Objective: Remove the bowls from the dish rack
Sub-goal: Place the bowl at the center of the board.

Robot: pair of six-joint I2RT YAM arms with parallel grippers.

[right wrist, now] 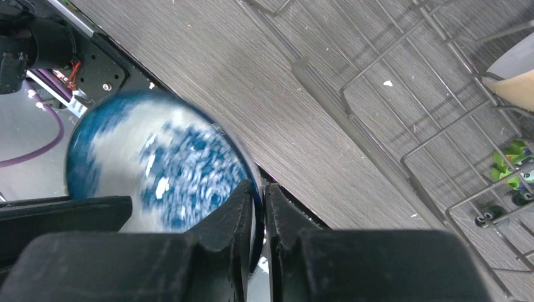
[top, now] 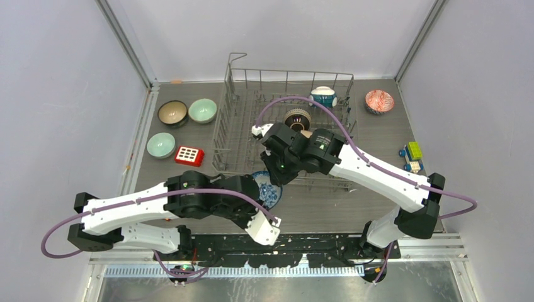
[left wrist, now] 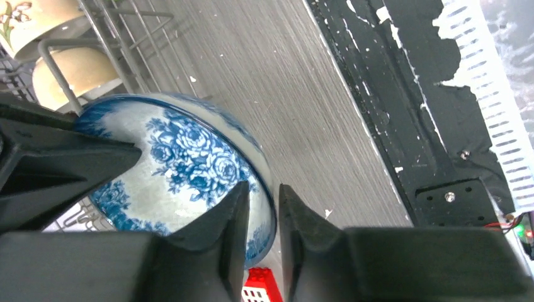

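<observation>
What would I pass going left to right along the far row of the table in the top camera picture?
dark brown bowl → pale green bowl → dish rack → red patterned bowl

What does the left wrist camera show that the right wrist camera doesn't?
Only the left wrist view: a red block and the bowl's blue rose pattern in sharp focus. Only the right wrist view: a green toy beyond the wires and a purple cable. Both: dish rack wires and the blue-and-white bowl, its rim inside the left claw in one, the right claw in the other.
</observation>
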